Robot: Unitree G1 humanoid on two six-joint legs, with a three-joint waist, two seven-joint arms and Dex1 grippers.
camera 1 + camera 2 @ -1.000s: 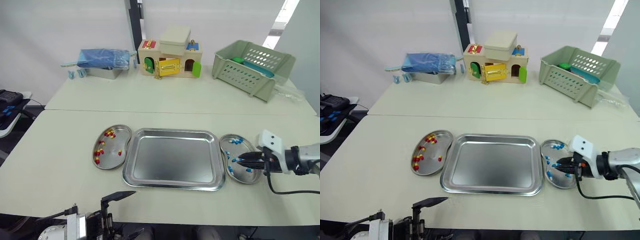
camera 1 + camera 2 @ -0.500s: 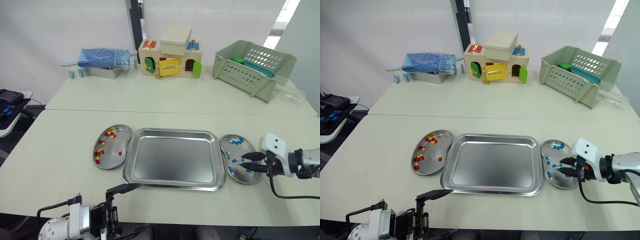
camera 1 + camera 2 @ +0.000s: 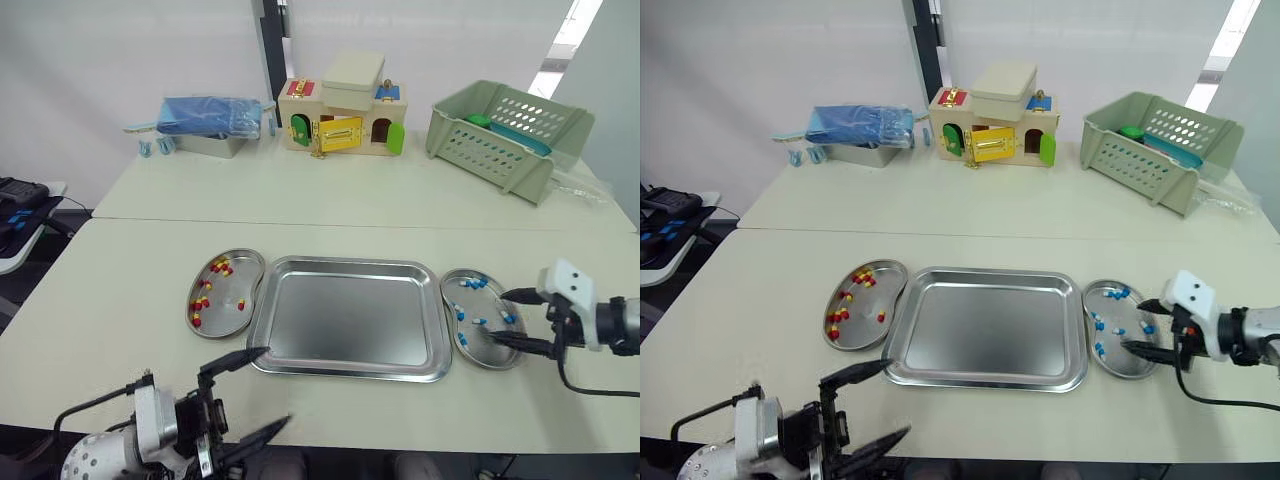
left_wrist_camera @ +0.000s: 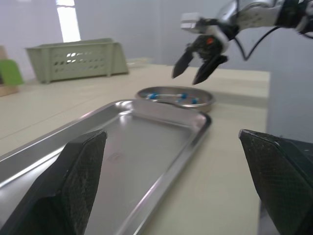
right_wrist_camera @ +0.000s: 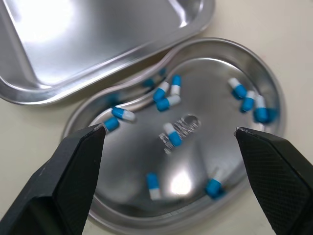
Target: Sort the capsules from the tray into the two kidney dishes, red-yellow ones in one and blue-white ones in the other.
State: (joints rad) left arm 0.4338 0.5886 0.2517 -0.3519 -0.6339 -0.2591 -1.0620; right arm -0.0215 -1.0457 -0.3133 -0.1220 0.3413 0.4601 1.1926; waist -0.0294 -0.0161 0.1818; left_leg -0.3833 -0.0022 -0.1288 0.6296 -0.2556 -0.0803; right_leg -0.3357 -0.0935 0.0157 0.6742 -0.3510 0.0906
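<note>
The steel tray (image 3: 345, 318) lies empty at the table's middle. To its left, a kidney dish (image 3: 243, 285) holds several red-yellow capsules (image 3: 203, 301). The kidney dish (image 3: 497, 356) on its right holds several blue-white capsules (image 3: 461, 312). My right gripper (image 3: 500, 317) hovers open over this dish's right side with nothing between its fingers; its wrist view looks slantwise down on the dish (image 5: 234, 161) and the capsules (image 5: 172, 134). My left gripper (image 3: 272, 388) is open and empty at the table's front edge, just short of the tray's front left corner (image 4: 122, 147).
On the far table stand a blue bundle on a metal box (image 3: 205, 125), a toy house (image 3: 340, 118) and a green basket (image 3: 505, 125). A seam between the two tables runs behind the dishes.
My right gripper has gone from nearly shut to wide open over the right dish and drawn back slightly to the right. My left gripper has come forward and up at the front edge.
</note>
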